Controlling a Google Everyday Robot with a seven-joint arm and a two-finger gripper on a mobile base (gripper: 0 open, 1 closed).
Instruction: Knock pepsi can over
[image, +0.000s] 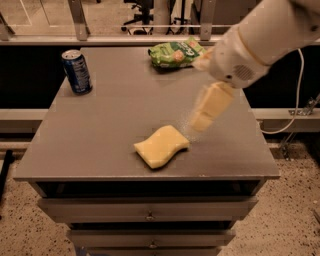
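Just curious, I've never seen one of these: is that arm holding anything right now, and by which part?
Nothing. The gripper hangs over the table beside the sponge; the can stands apart at the far left corner.

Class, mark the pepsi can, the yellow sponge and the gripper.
pepsi can (77, 72): camera view, blue side wall.
yellow sponge (161, 146): camera view, top face.
gripper (199, 122): camera view, its tip, just right of yellow sponge.

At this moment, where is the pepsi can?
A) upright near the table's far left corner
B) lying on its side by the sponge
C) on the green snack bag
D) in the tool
A: the pepsi can stands upright near the far left corner of the table, while the tool hangs over the right side by the yellow sponge, well away from it.
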